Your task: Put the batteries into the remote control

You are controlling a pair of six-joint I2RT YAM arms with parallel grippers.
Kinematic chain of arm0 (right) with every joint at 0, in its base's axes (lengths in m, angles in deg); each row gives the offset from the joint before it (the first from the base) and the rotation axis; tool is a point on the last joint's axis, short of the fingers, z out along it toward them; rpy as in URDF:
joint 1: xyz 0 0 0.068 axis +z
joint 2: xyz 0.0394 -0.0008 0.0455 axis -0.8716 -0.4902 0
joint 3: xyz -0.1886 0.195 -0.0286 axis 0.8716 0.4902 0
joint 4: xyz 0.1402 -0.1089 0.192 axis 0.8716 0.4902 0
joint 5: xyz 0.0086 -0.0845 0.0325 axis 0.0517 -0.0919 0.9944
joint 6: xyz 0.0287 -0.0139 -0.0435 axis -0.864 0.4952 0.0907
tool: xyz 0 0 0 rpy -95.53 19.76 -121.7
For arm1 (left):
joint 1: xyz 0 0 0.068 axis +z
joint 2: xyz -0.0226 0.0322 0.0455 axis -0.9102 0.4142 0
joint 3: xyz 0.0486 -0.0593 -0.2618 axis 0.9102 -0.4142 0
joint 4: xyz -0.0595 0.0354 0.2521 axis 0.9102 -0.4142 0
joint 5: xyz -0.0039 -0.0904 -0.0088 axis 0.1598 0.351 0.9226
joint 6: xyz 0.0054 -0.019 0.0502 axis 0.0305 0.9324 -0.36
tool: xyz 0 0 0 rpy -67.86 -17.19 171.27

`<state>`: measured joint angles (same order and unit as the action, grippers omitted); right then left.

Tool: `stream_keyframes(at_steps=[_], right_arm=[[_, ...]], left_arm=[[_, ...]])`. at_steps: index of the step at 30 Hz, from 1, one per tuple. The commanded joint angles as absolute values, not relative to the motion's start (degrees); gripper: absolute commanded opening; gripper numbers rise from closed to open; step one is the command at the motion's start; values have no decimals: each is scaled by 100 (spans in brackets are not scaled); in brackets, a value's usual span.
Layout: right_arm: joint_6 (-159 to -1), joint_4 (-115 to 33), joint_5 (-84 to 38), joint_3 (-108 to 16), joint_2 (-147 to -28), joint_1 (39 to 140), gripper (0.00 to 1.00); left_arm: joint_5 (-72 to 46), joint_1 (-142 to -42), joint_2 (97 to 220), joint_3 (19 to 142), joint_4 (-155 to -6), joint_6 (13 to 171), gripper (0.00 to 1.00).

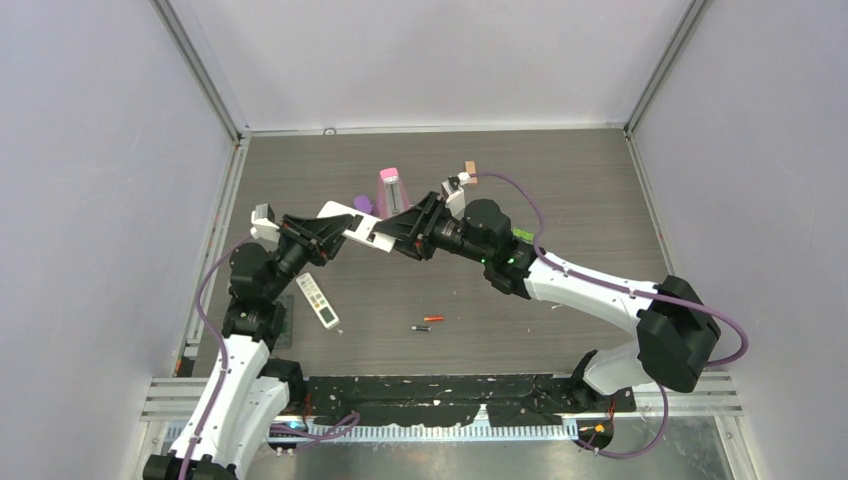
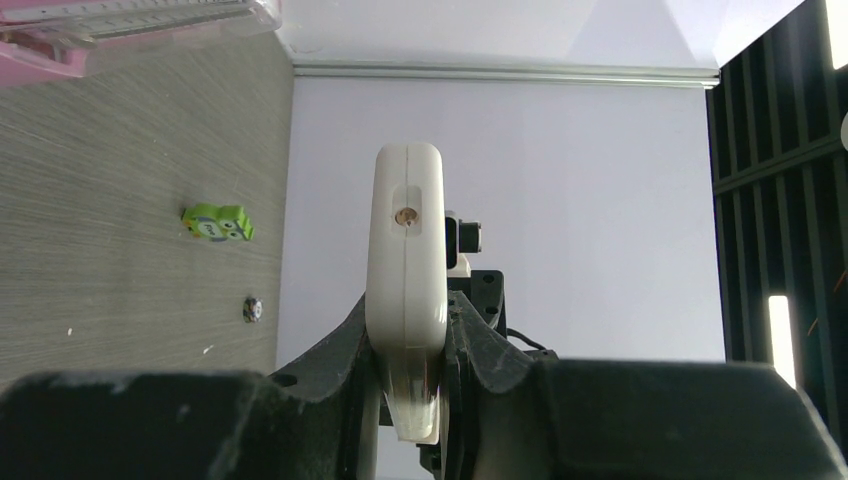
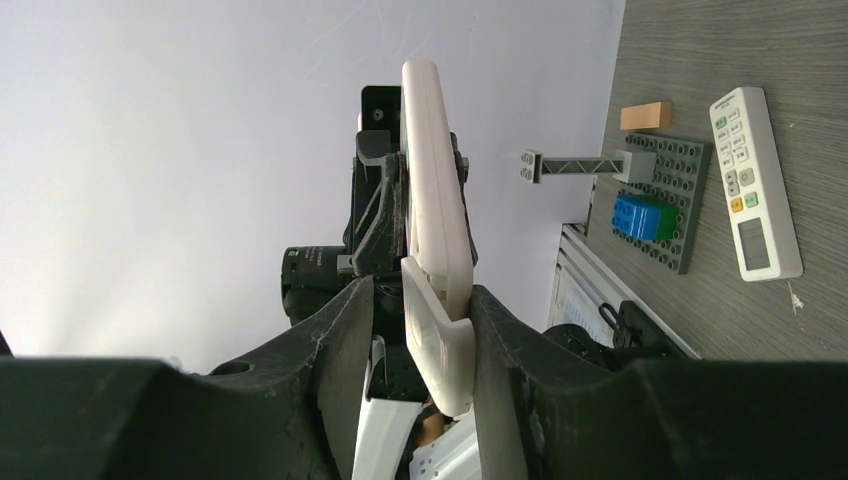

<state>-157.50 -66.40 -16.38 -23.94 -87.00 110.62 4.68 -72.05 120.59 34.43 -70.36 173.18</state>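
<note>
A white remote control hangs in the air between both arms. My left gripper is shut on one end of it, fingers pressed to both faces. My right gripper stands open around the other end. Its right finger touches the remote and its left finger stands clear. A white cover piece sits offset from the remote's body between those fingers. Two batteries lie on the table near the front: one red-orange and one dark.
A second white remote lies under the left arm, beside a grey brick baseplate with blue and green bricks. A pink-topped object, a wooden block and a green toy sit farther back.
</note>
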Motion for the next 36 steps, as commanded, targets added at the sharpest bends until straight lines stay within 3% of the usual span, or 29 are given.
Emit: stream_keyframes(at_steps=[1,20,26,30,36], right_arm=[[-15858,-7141,-1411,-2645,-8504,11105,45],[-15543,-6086,-1320,-2721,-8138,10928,41],[-15541,-5975,-1281,-2754,-8072,10890,25],[-15448,-5835,-1263,-2791,-8025,10881,7],[-15342,-5691,-1413,-2892,-8117,10872,5]], left_arm=[[341,-7203,12116,3371,-6823,17218,0],[349,-7204,12282,3510,-6875,16851,0],[347,-7204,12299,3514,-6909,16793,0],[362,-7203,12304,3519,-6918,16787,0],[428,-7208,12217,3488,-6938,16870,0]])
